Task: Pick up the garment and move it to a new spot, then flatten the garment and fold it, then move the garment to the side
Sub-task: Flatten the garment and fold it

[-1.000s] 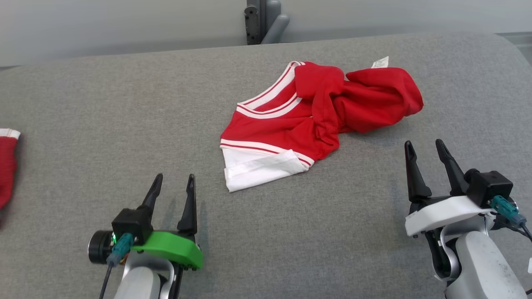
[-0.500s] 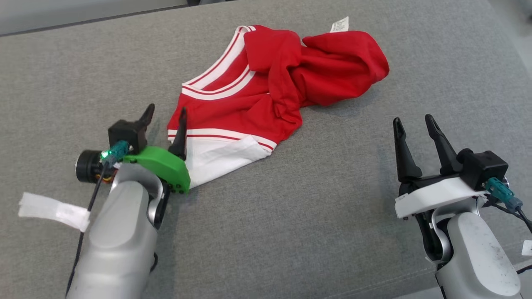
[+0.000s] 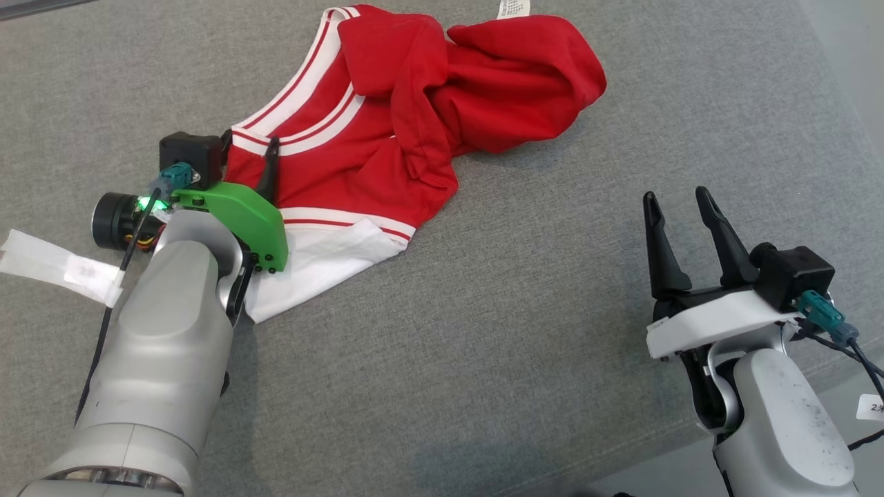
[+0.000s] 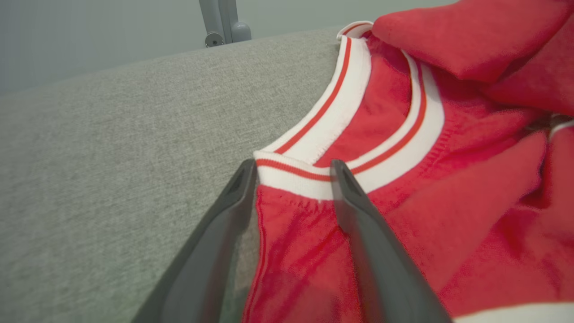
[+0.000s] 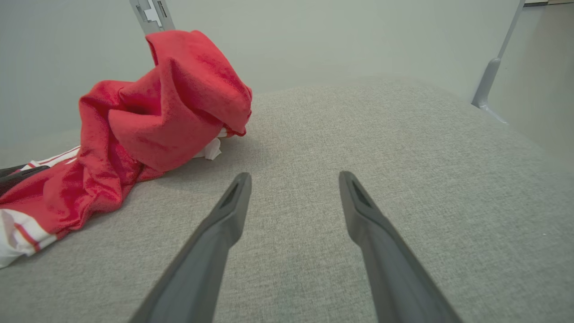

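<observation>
Forward to 10 o'clock has gone the left gripper, its fingers apart astride a striped corner, not yet pinching. At 4 o'clock the right gripper gapes empty. Beyond, at 12 o'clock, the garment lies crumpled on the grey cushion. This looks like the pick-up step, and next comes pinching, then lifting. Two grippers, one garment.

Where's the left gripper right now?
Left of centre in the head view, the left gripper straddles the striped white corner of the red garment, low over the grey cushion.
</observation>
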